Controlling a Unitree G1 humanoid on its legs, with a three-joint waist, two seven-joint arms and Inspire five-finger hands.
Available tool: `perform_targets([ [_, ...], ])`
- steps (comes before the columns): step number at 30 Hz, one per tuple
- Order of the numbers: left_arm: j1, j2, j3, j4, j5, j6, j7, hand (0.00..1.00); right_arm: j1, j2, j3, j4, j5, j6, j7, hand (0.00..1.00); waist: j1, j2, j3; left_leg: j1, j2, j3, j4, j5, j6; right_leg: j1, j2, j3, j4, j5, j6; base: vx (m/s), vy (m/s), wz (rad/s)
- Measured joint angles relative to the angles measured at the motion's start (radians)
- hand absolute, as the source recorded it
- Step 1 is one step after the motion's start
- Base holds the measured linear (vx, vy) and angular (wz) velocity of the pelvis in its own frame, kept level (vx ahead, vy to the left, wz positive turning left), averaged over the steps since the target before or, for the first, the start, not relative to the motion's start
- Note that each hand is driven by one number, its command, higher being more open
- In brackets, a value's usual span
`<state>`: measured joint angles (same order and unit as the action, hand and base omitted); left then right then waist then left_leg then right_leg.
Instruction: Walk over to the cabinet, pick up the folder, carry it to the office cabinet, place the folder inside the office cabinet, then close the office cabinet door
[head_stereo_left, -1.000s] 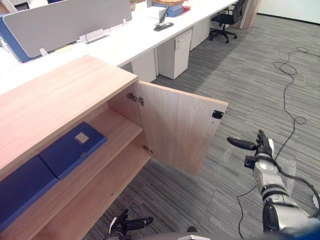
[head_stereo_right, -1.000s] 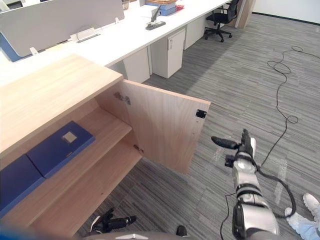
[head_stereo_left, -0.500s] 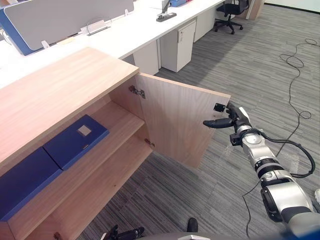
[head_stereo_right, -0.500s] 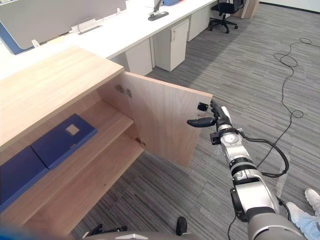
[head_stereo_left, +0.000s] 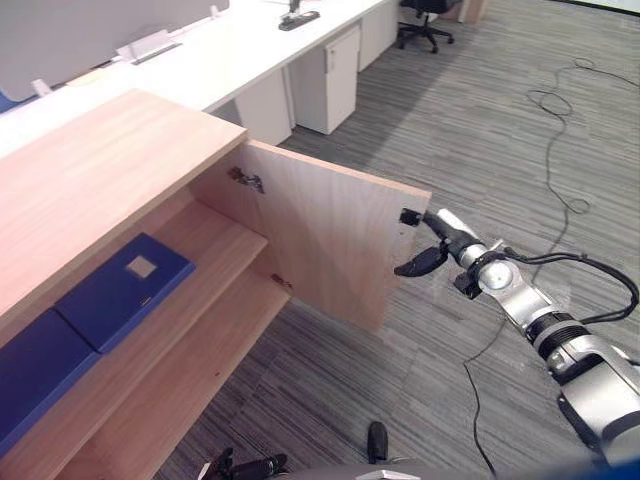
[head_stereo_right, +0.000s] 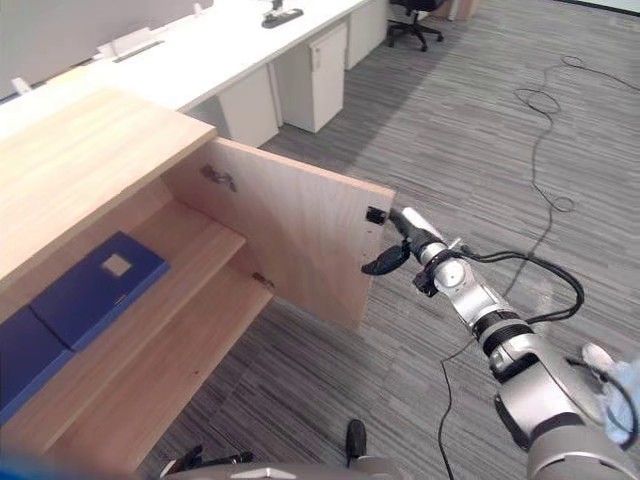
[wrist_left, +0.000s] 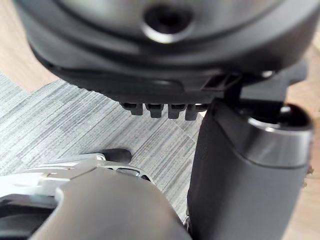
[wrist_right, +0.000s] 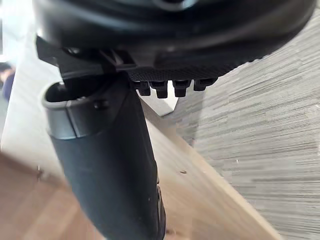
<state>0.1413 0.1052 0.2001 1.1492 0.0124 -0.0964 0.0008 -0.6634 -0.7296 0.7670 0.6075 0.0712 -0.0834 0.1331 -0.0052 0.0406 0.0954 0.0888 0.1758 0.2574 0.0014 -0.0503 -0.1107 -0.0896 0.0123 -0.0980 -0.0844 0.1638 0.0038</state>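
Note:
A blue folder (head_stereo_left: 125, 290) lies flat on the upper shelf of the wooden office cabinet (head_stereo_left: 90, 190), beside a darker blue folder (head_stereo_left: 40, 375). The cabinet door (head_stereo_left: 320, 240) stands wide open, swung out toward the floor area. My right hand (head_stereo_left: 440, 245) reaches its free edge by the small black catch, fingers straight along the edge and thumb sticking out below. The right wrist view shows the thumb (wrist_right: 110, 165) against the door's wood (wrist_right: 200, 200). My left hand (head_stereo_left: 245, 466) hangs low near the floor, fingers relaxed and holding nothing.
A long white desk run (head_stereo_left: 200, 60) with a screen stands behind the cabinet, with white drawer pedestals (head_stereo_left: 325, 75) under it. A black office chair (head_stereo_left: 420, 15) sits far back. A person's shoe (head_stereo_right: 600, 358) shows at the right edge. Grey carpet spreads to the right.
My right hand has risen from low at the right and moved left to the door's free edge. The camera has shifted; the folders and the door look unmoved.

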Motion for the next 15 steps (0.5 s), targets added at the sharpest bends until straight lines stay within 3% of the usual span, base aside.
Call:
perform_targets([
  [1,-0.004,0.001,-0.001,0.006,0.001,0.0,-0.002,1.0,0.0,-0.021,0.046,-0.036,-0.006,0.0,0.02,1.0,-0.001,-0.001,0.0,0.0,0.003,0.0,0.003,-0.001,-0.001,-0.001,0.003,0.004,0.0,0.001,-0.002,0.0,-0.054,-0.27],
  [2,-0.016,0.006,-0.006,0.017,0.01,0.001,-0.005,1.0,-0.001,-0.051,0.149,-0.129,-0.04,0.0,0.109,1.0,0.0,-0.003,-0.001,0.0,0.011,-0.002,0.009,-0.003,-0.004,-0.004,0.013,0.016,0.0,0.003,-0.008,0.0,-0.05,-0.24],
  [5,-0.04,0.011,-0.005,0.037,0.04,0.003,-0.009,1.0,-0.001,-0.047,0.286,-0.283,-0.062,-0.004,0.25,1.0,0.001,-0.003,-0.002,-0.004,0.024,-0.003,0.02,-0.003,-0.004,-0.005,0.026,0.018,0.0,0.003,-0.018,-0.02,-0.055,-0.08],
  [9,-0.059,0.007,0.024,0.05,0.043,0.011,-0.008,1.0,-0.001,0.085,0.384,-0.369,-0.071,-0.034,0.369,1.0,0.024,-0.008,-0.008,-0.014,0.035,-0.005,0.021,-0.003,-0.004,-0.013,0.036,0.013,0.0,0.006,-0.026,-0.04,-0.034,0.04],
  [11,-0.064,0.006,0.072,0.053,0.061,0.013,-0.004,1.0,0.002,0.129,0.484,-0.41,-0.071,-0.081,0.448,1.0,0.057,-0.029,-0.018,-0.024,0.035,-0.012,0.022,-0.003,-0.004,-0.018,0.035,0.006,0.0,0.009,-0.028,-0.03,-0.001,0.09],
  [15,-0.037,0.008,0.182,0.054,0.067,0.023,0.005,1.0,0.016,0.173,0.511,-0.403,-0.079,-0.092,0.468,1.0,0.058,-0.078,-0.047,-0.035,0.024,-0.021,0.028,-0.003,-0.003,-0.023,0.022,0.0,0.0,0.016,-0.022,-0.03,0.028,0.06],
])
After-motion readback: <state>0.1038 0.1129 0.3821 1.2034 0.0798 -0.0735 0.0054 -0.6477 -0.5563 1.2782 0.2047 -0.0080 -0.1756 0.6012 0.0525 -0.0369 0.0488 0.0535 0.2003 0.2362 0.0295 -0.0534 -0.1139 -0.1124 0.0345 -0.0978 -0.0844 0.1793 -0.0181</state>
